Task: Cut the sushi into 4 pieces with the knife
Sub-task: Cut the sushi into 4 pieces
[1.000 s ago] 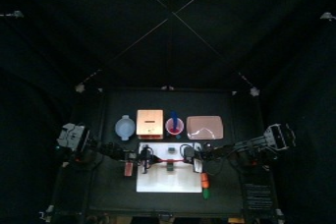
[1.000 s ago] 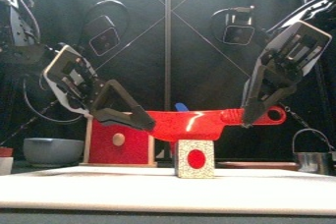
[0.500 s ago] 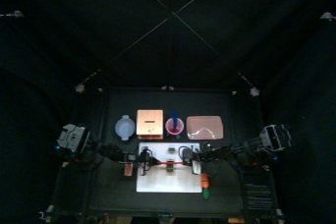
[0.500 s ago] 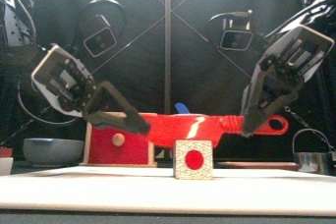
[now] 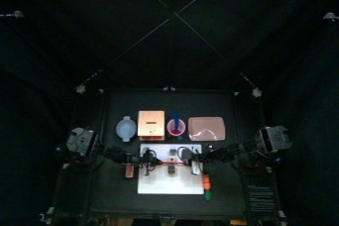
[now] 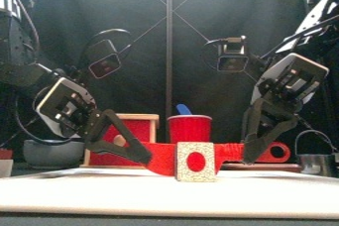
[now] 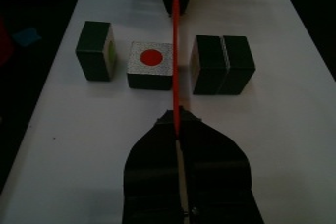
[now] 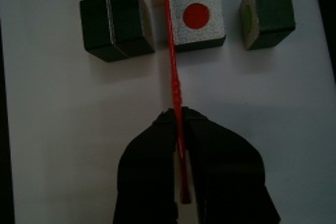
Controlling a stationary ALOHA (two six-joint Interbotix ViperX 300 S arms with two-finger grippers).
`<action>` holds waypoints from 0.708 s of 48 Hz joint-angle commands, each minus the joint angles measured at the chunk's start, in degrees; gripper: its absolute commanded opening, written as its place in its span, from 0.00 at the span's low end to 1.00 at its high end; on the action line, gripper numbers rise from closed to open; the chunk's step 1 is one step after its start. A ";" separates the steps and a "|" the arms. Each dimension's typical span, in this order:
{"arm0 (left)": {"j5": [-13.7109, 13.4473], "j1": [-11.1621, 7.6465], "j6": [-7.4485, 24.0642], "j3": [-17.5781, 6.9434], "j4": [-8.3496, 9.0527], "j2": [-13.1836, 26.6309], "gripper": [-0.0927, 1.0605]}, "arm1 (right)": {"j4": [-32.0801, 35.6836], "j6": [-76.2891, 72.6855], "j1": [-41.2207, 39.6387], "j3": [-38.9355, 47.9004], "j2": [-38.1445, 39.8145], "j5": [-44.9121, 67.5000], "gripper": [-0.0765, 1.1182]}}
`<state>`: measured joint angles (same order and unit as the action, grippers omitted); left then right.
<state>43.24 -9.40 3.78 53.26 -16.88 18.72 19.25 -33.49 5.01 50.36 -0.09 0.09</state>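
Moved: red knife (image 6: 157, 156) came down by sushi roll (image 6: 196, 161).
Left pincer (image 6: 123, 143): grips red knife.
Right pincer (image 6: 249, 152): grips red knife.

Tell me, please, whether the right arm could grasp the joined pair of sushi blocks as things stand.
Probably not yet: the right gripper is shut on the red knife, shared with the left gripper. Nothing else covers the joined pair, which lies beside the knife; freeing the jaws comes first.

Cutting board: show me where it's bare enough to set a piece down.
Bare white board lies either side of the left claw, up to the sushi row, and likewise beside the right claw. Crowded: the row's middle, where the red knife passes between blocks.
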 commanded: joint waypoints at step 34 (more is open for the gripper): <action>-1.23 -4.75 2.90 0.26 2.90 -12.66 0.14 | 0.09 -0.18 4.83 -0.44 11.87 -1.67 0.08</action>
<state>41.75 -13.45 6.50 54.76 -14.41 6.77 19.51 -33.49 9.32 50.54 10.28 -2.02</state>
